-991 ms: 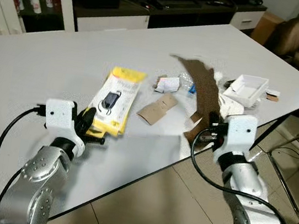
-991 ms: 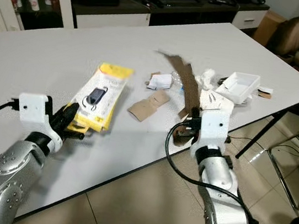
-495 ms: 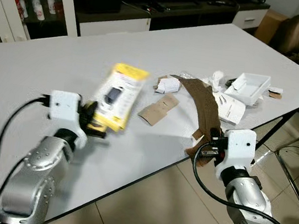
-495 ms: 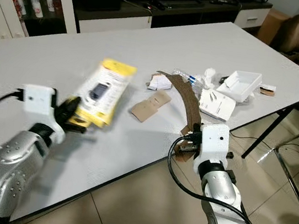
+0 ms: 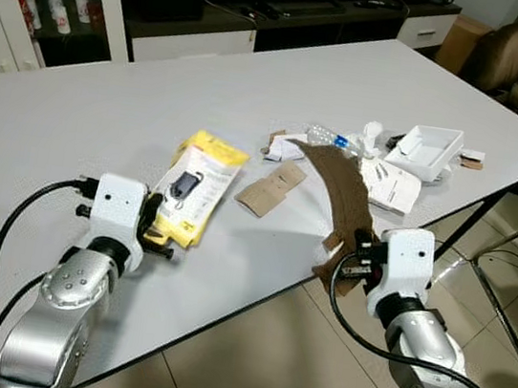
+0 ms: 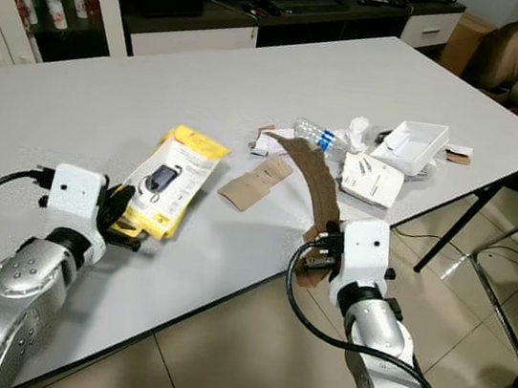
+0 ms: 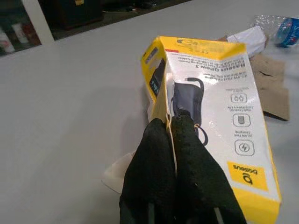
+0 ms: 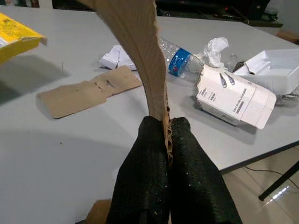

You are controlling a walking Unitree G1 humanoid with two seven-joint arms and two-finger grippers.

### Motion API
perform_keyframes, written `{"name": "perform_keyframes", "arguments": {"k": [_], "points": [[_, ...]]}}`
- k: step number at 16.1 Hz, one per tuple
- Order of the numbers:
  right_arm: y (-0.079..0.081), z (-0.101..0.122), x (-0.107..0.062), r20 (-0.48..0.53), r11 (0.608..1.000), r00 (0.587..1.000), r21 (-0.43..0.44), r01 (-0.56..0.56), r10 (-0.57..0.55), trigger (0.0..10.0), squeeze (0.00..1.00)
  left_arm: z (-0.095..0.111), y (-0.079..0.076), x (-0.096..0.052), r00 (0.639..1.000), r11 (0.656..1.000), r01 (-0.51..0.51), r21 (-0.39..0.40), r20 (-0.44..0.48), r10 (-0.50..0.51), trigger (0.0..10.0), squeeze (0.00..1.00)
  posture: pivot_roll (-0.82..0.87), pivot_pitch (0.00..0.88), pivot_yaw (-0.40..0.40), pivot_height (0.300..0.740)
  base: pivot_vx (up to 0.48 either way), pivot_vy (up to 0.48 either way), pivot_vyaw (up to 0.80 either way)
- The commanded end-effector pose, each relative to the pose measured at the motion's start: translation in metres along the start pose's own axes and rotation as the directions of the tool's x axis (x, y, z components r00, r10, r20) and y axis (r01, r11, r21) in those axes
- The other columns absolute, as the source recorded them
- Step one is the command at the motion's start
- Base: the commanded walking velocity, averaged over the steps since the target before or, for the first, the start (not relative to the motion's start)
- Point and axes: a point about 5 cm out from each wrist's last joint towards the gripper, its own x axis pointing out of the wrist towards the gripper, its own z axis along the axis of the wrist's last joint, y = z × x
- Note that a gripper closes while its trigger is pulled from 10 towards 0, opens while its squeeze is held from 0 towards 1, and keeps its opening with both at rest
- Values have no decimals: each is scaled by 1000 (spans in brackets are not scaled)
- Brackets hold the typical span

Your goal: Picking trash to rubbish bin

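Our two head views look forward and down over the white table (image 5: 76, 120), sharing nearly the same scene. Each wrist view sits close behind its own black fingers (image 7: 159, 177), facing low across that same tabletop.

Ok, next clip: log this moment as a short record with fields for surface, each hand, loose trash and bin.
surface: white table
left hand: shut on yellow pack, at the table's near edge
right hand: shut on brown cardboard strip, at the near edge
loose trash on table: cardboard piece, plastic bottle, white box, white tray, crumpled paper
bin: location cannot be told
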Motion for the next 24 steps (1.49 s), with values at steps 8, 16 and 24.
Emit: {"name": "perform_keyframes", "arguments": {"k": [8,16,24], "points": [[-3,1,-5,28,999,999,-17,36,-36,10000,0,13,-7,1,998,998,39,49,50,-42,10000,0,-16,10,-19,740,0,-348,0],[-4,-1,-13,19,1000,999,-1,28,-28,10000,0,13,-12,4,997,998,54,42,56,-57,10000,0,-37,0,-27,740,0,-429,-275],[0,-6,-20,-6,999,1000,16,31,-31,10000,0,11,-16,7,995,996,83,-13,56,-82,10000,0,-52,0,-31,740,0,-323,-566]]}}
